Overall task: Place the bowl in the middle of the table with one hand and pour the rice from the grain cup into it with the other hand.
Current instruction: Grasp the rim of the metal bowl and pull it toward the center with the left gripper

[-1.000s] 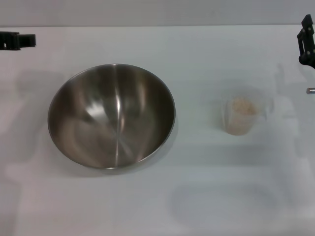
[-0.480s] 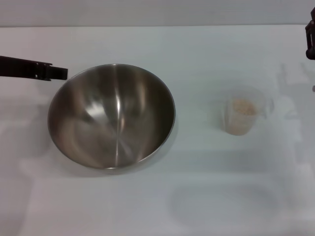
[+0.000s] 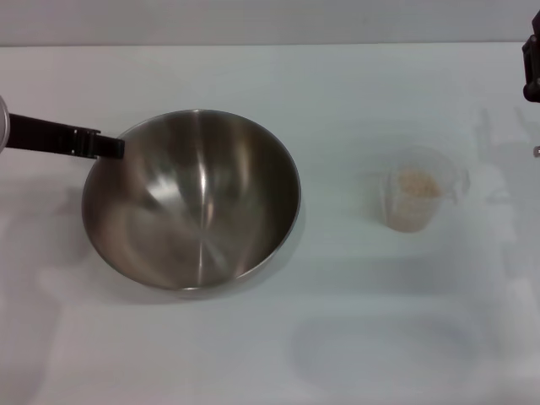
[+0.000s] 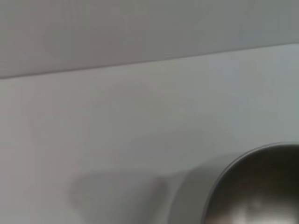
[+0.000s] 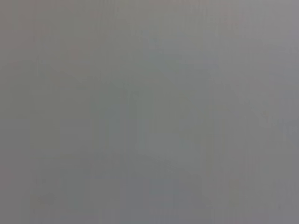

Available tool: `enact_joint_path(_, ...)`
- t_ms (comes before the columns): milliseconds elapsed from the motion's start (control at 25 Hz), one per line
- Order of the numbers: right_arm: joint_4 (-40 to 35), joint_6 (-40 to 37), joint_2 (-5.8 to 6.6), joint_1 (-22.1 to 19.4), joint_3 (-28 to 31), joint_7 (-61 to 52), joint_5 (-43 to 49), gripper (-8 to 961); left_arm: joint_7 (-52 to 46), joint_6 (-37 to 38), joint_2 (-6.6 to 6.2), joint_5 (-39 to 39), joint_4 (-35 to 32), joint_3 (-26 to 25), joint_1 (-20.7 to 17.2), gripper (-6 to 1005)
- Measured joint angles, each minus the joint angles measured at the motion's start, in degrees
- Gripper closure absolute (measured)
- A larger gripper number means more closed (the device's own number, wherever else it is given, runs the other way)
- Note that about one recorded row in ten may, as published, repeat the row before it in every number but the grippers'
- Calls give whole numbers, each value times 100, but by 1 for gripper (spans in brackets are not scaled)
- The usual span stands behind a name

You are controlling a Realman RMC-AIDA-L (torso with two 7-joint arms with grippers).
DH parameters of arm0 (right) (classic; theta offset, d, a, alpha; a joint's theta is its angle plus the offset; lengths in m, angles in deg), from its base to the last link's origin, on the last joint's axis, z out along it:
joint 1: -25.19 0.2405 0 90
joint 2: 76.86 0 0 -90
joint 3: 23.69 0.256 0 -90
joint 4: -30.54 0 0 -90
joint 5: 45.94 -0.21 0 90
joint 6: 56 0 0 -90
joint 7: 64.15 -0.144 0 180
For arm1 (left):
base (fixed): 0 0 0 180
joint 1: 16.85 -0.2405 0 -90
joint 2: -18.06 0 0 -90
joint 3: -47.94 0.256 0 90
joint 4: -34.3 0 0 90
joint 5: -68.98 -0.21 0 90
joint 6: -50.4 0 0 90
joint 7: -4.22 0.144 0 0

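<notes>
Bowl [image 3: 191, 199] rim just beside left claw [image 3: 108, 148] tip, cup [image 3: 413, 199] well apart

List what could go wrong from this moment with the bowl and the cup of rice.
1. The left pincer is at the bowl's upper-left rim, and the steel looks smooth, so the bowl may slide or tip rather than be gripped.
2. The bowl sits left of the table's middle; dragged right, it could knock the cup and spill the rice.
3. The right pincer is at the far right edge, so its reach for the small cup may be off.
</notes>
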Motion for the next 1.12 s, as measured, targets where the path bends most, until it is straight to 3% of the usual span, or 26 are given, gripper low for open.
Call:
enact_joint_path(320, 5, 2, -7, -46, 126, -31, -64, 455, 35, 41, -7, -28, -460, -72, 134, 333)
enact_joint_path(600, 60, 2, -8, -330, 852, -43, -387, 455, 70, 236, -12, -35, -538, -150, 117, 334)
enact_joint_path(1120, 37, -50, -2, -445, 838, -12, -410, 454, 114, 90, 4, -152, -656, -148, 205, 334)
